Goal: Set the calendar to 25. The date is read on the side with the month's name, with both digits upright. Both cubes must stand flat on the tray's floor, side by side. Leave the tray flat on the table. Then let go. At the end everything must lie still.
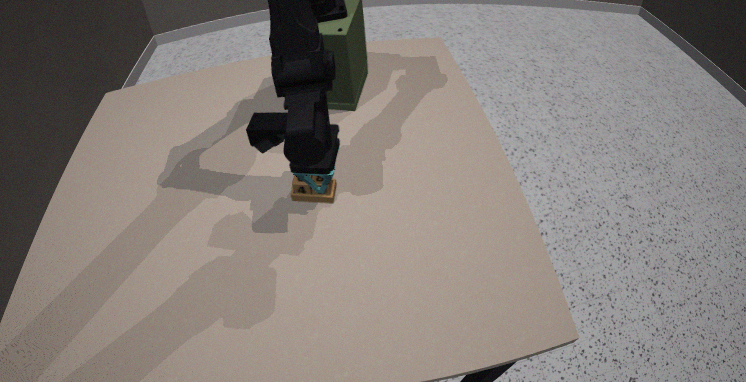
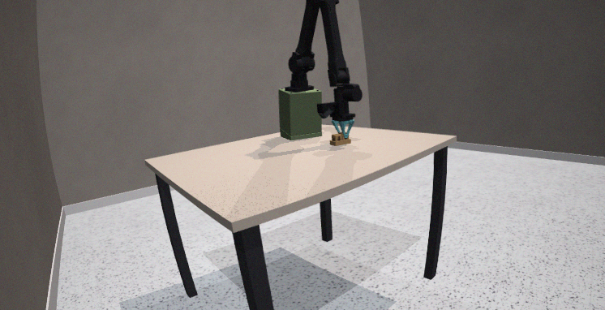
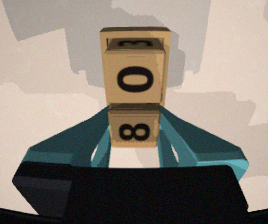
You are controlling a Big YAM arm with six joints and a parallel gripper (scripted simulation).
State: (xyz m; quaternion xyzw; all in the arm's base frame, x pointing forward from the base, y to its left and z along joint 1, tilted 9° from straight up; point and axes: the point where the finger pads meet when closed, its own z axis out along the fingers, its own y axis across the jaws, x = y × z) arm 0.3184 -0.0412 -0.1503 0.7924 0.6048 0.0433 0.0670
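Note:
A small wooden tray [image 1: 313, 196] stands flat on the table near its middle and also shows in the exterior view [image 2: 341, 140]. It holds two tan cubes in a row. In the wrist view the nearer cube [image 3: 134, 129] shows an 8 on its top face, and the farther cube [image 3: 135, 80] shows a 0. My gripper [image 3: 134, 112] points straight down over the tray, with one teal finger on each side of the 8 cube, and is shut on it. It also shows in the top view [image 1: 313, 179] and the exterior view [image 2: 342, 131]. A cube face with a 4 [image 1: 300, 187] looks toward the top camera. I cannot tell whether the held cube touches the tray floor.
The green base block [image 1: 341, 55] of the arm stands behind the tray near the table's back edge and also shows in the exterior view [image 2: 299, 113]. The arm's black links rise above the tray and hide part of it in the top view.

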